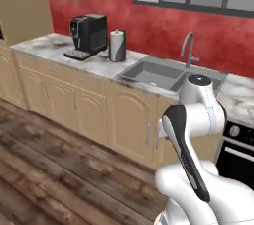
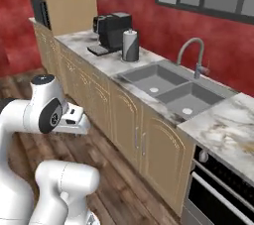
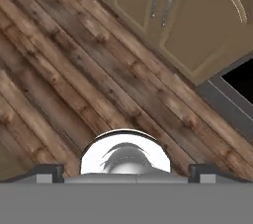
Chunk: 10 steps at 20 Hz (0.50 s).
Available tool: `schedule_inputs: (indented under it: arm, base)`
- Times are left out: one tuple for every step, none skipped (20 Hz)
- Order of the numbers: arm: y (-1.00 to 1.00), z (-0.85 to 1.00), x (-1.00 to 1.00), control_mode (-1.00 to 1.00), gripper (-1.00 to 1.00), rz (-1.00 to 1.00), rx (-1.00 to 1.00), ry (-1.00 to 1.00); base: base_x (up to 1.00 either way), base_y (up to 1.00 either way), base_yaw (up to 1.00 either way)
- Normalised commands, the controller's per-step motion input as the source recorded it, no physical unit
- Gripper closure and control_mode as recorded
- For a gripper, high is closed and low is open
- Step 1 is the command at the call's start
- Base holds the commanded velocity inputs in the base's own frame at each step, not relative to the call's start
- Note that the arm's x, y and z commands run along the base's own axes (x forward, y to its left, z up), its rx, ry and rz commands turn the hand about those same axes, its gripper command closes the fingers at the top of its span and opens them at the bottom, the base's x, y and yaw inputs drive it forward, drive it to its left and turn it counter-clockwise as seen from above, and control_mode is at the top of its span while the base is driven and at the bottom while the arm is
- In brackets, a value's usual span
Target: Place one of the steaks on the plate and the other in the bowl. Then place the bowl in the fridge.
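The gripper (image 3: 126, 171) hangs wide open and empty above the plank floor (image 3: 74, 75), with cabinet doors (image 3: 163, 11) ahead of it; I cannot tell where the steaks are.

You're looking at a deep red wall (image 1: 149, 26) with a mottled texture, above a white surface (image 1: 59, 50) veined in grey marble. The coffee machine (image 1: 89, 35) on it is black, and the canister (image 1: 117, 45) beside it is grey metal with a white top. Your sink (image 2: 168, 87) and tap (image 2: 191, 55) are plain grey. The cabinets (image 1: 89, 110) are tan wood, the floor (image 3: 74, 70) is dark brown planks with visible grain, and the oven (image 2: 218, 194) is black.
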Motion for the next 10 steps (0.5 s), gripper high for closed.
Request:
schedule_inputs:
  arm:
    - [0.00,0.00,0.00,1.00,-1.00,0.00,0.00,0.00]
    - [0.00,0.00,0.00,1.00,-1.00,0.00,0.00,0.00]
    - [0.00,0.00,0.00,1.00,-1.00,0.00,0.00,0.00]
    - [0.00,0.00,0.00,1.00,-1.00,0.00,0.00,0.00]
    - [0.00,0.00,0.00,1.00,-1.00,0.00,0.00,0.00]
    - [0.00,0.00,0.00,1.00,-1.00,0.00,0.00,0.00]
    - [0.00,0.00,0.00,1.00,-1.00,0.00,0.00,0.00]
    - [0.00,0.00,0.00,1.00,-1.00,0.00,0.00,0.00]
    - [0.00,0.00,0.00,1.00,-1.00,0.00,0.00,0.00]
    - [0.00,0.00,0.00,1.00,-1.00,0.00,0.00,0.00]
  base:
    - [-0.42,0.01,-0.84]
    - [-0.34,0.08,-0.83]
    - [-0.26,0.09,-0.84]
    - [-0.22,0.07,-0.86]
    - [-0.24,0.00,-0.89]
    - [-0.29,0.00,-0.90]
    - [-0.31,0.00,-0.89]
    - [-0.35,0.00,-0.87]
    - [-0.38,0.01,-0.85]
    - [-0.40,0.04,-0.84]
